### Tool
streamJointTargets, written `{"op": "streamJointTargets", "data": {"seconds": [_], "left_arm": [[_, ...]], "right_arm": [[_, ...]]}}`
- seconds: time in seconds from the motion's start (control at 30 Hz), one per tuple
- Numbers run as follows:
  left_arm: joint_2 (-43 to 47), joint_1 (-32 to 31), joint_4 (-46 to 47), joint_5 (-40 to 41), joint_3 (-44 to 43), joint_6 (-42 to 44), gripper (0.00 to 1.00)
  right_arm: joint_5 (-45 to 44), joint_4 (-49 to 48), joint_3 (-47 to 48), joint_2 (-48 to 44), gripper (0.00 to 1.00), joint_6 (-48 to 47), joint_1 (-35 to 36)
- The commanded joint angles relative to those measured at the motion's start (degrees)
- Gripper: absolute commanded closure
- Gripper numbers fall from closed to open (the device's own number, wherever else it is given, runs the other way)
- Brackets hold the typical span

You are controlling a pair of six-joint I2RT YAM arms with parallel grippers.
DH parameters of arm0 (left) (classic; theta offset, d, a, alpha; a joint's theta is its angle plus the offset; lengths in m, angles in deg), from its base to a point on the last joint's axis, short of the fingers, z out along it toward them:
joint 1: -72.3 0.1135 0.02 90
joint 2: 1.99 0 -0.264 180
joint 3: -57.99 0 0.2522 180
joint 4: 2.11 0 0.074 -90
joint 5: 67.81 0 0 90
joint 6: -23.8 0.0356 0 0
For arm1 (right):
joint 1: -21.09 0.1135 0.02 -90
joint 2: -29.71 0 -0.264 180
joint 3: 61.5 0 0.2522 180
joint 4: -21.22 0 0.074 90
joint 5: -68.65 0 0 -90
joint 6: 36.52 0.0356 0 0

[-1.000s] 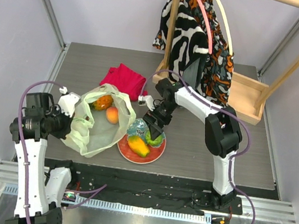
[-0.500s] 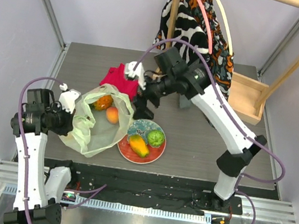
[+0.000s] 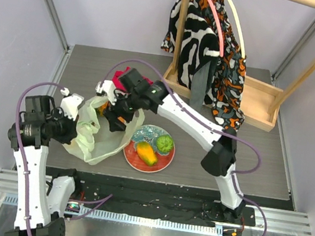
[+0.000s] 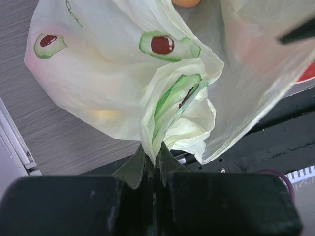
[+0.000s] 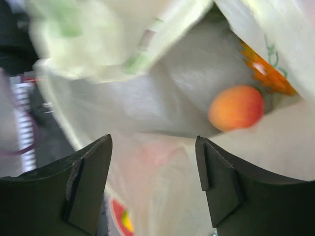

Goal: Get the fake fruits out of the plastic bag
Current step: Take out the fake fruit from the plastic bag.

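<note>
The pale yellow-green plastic bag [image 3: 95, 138] lies open at the table's front left. My left gripper [image 3: 74, 130] is shut on a bunched fold of the bag [image 4: 170, 105]. My right gripper [image 3: 113, 120] is open and empty, over the bag's mouth. The right wrist view looks into the bag [image 5: 162, 93], where a peach [image 5: 235, 107] lies beside an orange fruit [image 5: 268, 73] half hidden by a fold. A yellow-orange mango [image 3: 146, 153] and a green round fruit [image 3: 165, 144] sit on a red plate [image 3: 161, 162] to the right of the bag.
A red folded cloth [image 3: 120, 80] lies behind the bag, partly hidden by the right arm. A wooden rack [image 3: 256, 101] with a patterned garment [image 3: 209, 36] stands at the back right. The black base rail [image 3: 151, 198] runs along the near edge.
My right gripper has swung left from above the plate to the bag's mouth, covering the fruits in the bag in the top view. My left gripper has kept its hold on the bag.
</note>
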Motion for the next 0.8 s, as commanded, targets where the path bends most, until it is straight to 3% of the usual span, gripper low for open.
{"op": "streamJointTargets", "data": {"seconds": [0.0,0.1,0.3,0.5,0.77], "left_arm": [[1.7,-0.2,-1.7,-0.1,-2.4,-0.6,1.00],[3.1,-0.2,-2.2,0.6,-2.8,-0.8,1.00],[5.6,-0.2,-3.3,0.7,-2.3,-0.9,1.00],[6.0,-0.2,-4.2,0.8,-1.9,-0.9,1.00],[6.0,-0.2,-4.1,0.2,-1.1,-1.3,1.00]], "right_arm": [[-17.6,-6.6,0.2,2.5,0.22,6.7,0.5],[-23.4,-8.1,-0.4,5.6,0.19,6.7,0.4],[-26.0,-9.6,3.1,11.4,0.14,6.1,0.9],[-26.4,-10.1,7.2,14.6,0.15,6.0,1.6],[-28.2,-10.5,5.8,16.3,0.17,3.7,2.6]]}}
